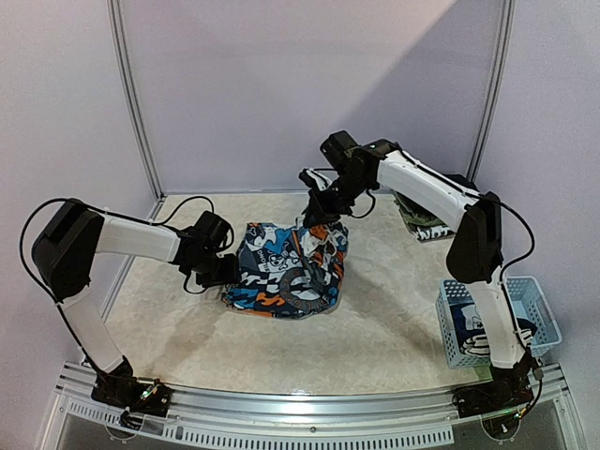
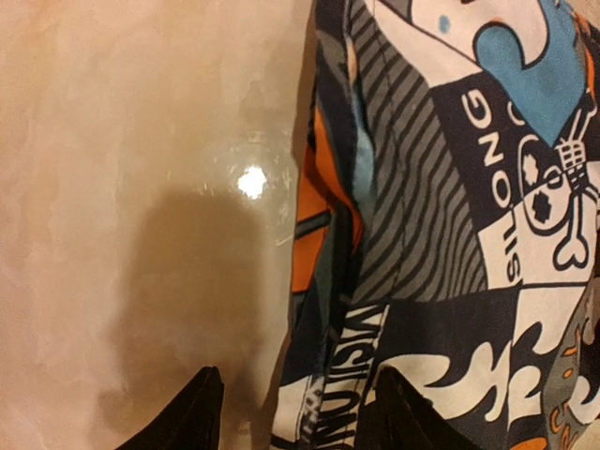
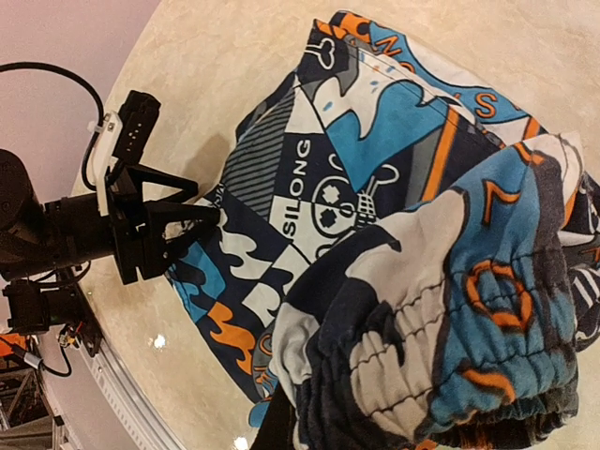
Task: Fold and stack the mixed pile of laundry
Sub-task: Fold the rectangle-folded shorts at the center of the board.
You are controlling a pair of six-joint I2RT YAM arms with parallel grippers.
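The orange-blue-white cartoon-print garment lies in the middle of the table, its far edge lifted. My right gripper is shut on that raised edge. In the right wrist view the bunched elastic waistband hides most of the right gripper. My left gripper is low at the garment's left edge and open. In the left wrist view its dark fingertips straddle the hem of the garment, one over bare table, one over cloth. The right wrist view also shows the left gripper at that hem.
A pale blue lattice basket stands at the near right beside the right arm's base, with a black-and-white printed piece inside. A folded olive-green cloth lies at the back right, partly behind the right arm. The table is beige marble, walled behind.
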